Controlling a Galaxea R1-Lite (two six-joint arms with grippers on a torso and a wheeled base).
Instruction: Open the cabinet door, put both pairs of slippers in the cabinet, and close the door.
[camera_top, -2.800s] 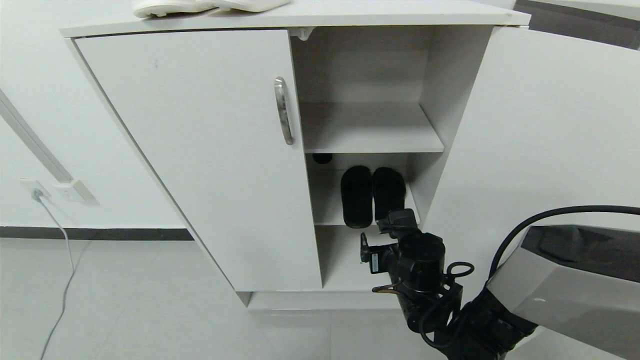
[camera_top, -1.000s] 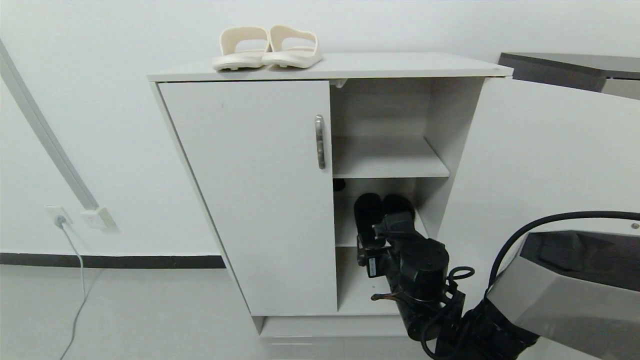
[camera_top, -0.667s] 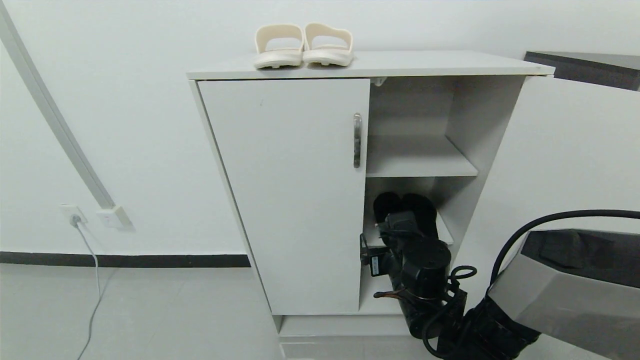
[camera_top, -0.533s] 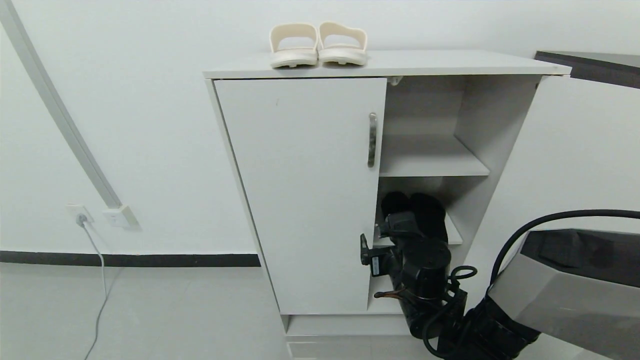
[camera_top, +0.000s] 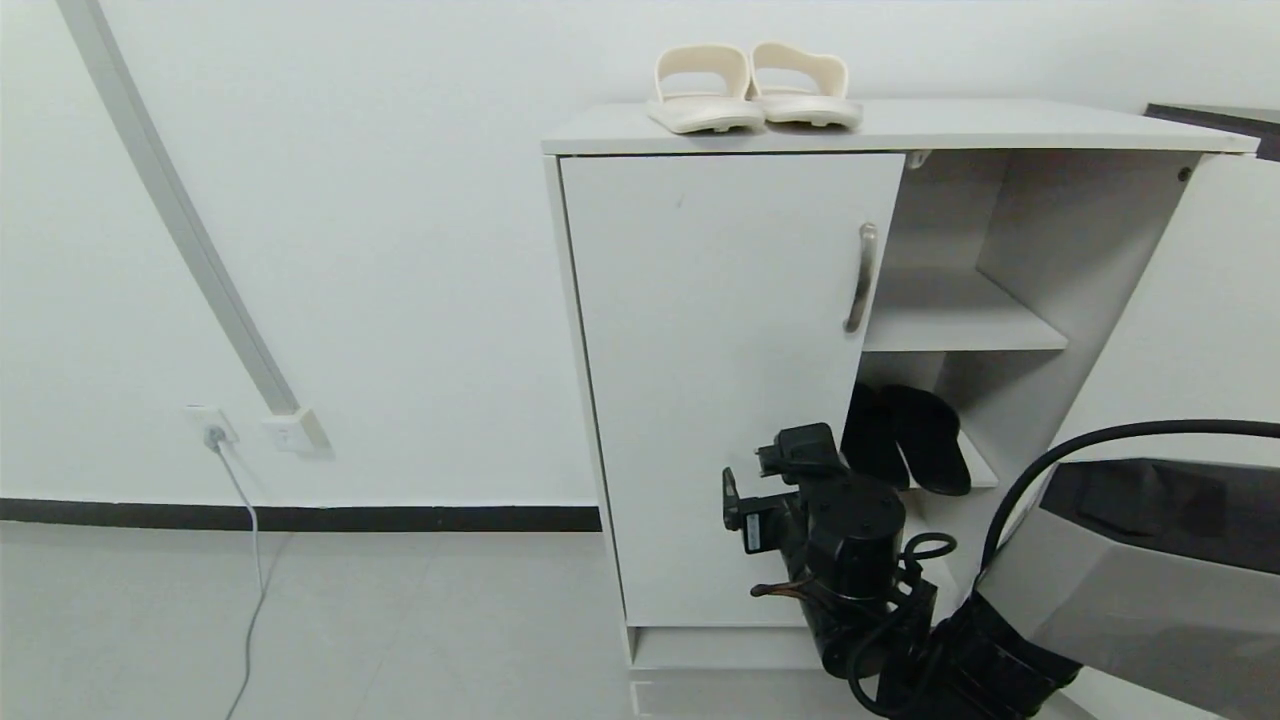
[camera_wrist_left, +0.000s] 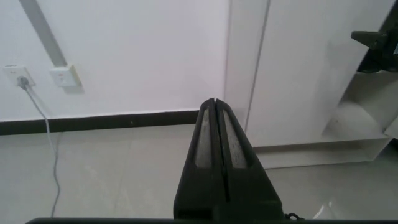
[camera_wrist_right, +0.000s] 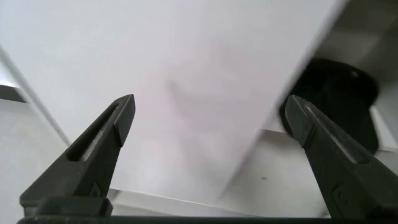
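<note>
Matt white cabinet (camera_top: 720, 400), shiny metal handle (camera_top: 862, 278), smooth rubbery cream slippers (camera_top: 755, 90).

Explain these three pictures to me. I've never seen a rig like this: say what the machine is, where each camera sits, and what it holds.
It is a wheeled robot with two arms, each ending in a two-finger gripper. The wide picture comes from its head, the other two from its wrists. Before it stands a white cabinet with one door open. Black slippers lie on a shelf inside; beige slippers sit on top. The right gripper is open and empty, close to the cabinet. The left gripper is shut, holding nothing.
</note>
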